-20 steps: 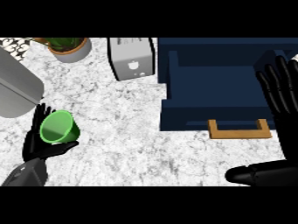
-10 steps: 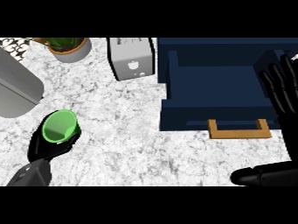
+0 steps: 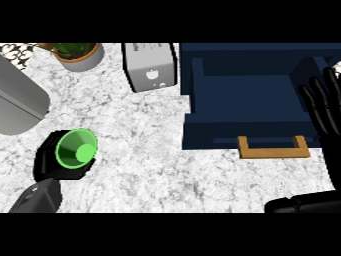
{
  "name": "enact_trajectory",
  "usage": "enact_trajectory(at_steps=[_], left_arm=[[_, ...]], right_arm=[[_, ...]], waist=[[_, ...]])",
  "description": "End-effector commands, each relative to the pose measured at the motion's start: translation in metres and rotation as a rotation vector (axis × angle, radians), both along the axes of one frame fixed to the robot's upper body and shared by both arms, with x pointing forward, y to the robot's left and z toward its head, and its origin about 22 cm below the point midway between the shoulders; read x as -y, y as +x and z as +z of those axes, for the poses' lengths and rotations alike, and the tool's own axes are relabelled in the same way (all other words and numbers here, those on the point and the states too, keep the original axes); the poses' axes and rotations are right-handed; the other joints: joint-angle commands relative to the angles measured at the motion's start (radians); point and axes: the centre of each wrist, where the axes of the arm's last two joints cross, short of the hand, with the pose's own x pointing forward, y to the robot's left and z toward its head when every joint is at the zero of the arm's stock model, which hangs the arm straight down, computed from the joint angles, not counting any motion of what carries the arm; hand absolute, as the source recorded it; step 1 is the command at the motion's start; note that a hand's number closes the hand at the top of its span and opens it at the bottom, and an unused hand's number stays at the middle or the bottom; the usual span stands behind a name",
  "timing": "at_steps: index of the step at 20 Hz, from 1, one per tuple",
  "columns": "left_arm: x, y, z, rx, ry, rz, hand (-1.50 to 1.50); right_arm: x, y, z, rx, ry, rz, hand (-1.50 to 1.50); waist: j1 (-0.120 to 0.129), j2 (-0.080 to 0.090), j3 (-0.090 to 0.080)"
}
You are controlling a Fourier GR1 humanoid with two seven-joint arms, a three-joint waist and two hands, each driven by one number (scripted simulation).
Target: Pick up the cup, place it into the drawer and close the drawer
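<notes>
At the far left a large grey cylinder [image 3: 7, 102] stands upright on the marble counter [image 3: 151, 165]. Behind it, near the top edge, stands a potted plant [image 3: 77, 54] in a light pot.

Lower on the left side, the left hand [image 3: 49, 167] comes in from the bottom edge and is curled round the green cup [image 3: 75, 152]. The black fingers wrap the outside of the cup and hide most of its wall. The cup's mouth faces up toward the view, so its green inside and bottom are seen. Whether the cup touches the counter cannot be told.

Near the top middle a grey toaster [image 3: 151, 66] stands just beside the blue drawer [image 3: 258, 110]. The drawer is pulled open, and its wooden handle [image 3: 273, 148] is at the front. The cup is well apart from the drawer, on its left.

At the right edge the right hand [image 3: 335, 112] is open with straight fingers pointing up, partly over the right side of the drawer, and it holds nothing.
</notes>
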Motion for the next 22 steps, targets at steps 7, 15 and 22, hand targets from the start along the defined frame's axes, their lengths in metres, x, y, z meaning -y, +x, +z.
enact_trajectory(at_steps=[7, 15, 22], left_arm=[[0.039, 0.000, 0.001, 0.200, -0.006, -0.029, 1.50], [0.072, 0.041, 0.062, 0.281, -0.002, -0.224, 1.50], [0.106, 0.051, 0.134, 0.332, -0.027, -0.296, 1.50]], right_arm=[[0.000, 0.004, 0.003, -0.009, 0.008, -0.020, -1.50], [0.025, 0.007, 0.007, -0.022, -0.010, -0.039, -1.50], [0.001, -0.003, 0.004, -0.023, -0.003, -0.017, -1.50]], waist=[[0.023, -0.009, 0.002], [0.026, -0.011, 0.003], [0.020, -0.008, 0.002]])
